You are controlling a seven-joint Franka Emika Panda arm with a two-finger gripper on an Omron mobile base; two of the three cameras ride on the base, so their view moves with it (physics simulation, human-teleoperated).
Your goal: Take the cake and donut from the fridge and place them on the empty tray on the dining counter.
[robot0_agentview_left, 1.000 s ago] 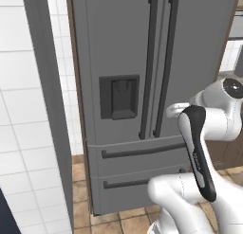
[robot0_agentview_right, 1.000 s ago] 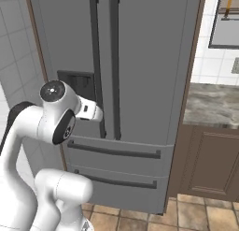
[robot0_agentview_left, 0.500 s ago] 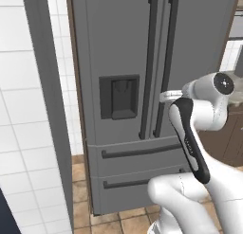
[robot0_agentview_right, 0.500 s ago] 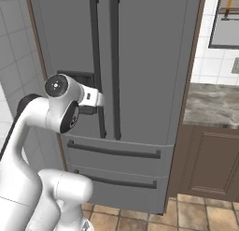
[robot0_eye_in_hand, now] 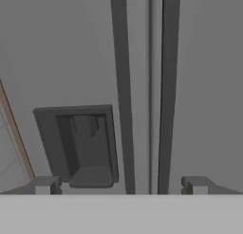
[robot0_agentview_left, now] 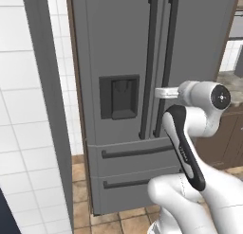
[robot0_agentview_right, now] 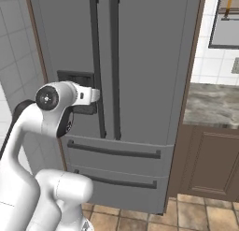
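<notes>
Hand view shows the gripper (robot0_eye_in_hand: pixel 118 184) nearest, its two dark fingertips (robot0_eye_in_hand: pixel 45 184) spread wide apart with nothing between them, so it is released. Just beyond them stands the one fridge (robot0_eye_in_hand: pixel 66 53), closed. Its two dark vertical handles (robot0_eye_in_hand: pixel 122 86) run side by side at the middle seam, and both fall between the fingertips. One dark dispenser recess (robot0_eye_in_hand: pixel 78 145) sits on the fridge's left door, left of the handles.

From the left base view, the white arm (robot0_agentview_left: pixel 190 148) reaches toward the fridge (robot0_agentview_left: pixel 118 39) at handle height, its hand just in front of the right handle (robot0_agentview_left: pixel 167 62). Below the two doors lie two drawers (robot0_agentview_left: pixel 135 155), each with one dark horizontal bar. A grey panel and white tiled wall (robot0_agentview_left: pixel 19 124) flank the fridge's left side.

From the right base view, right of the fridge (robot0_agentview_right: pixel 154 61), a marbled countertop (robot0_agentview_right: pixel 212 104) tops a brown cabinet (robot0_agentview_right: pixel 210 162). Cake and donut cannot be seen; the doors hide the fridge's inside.
</notes>
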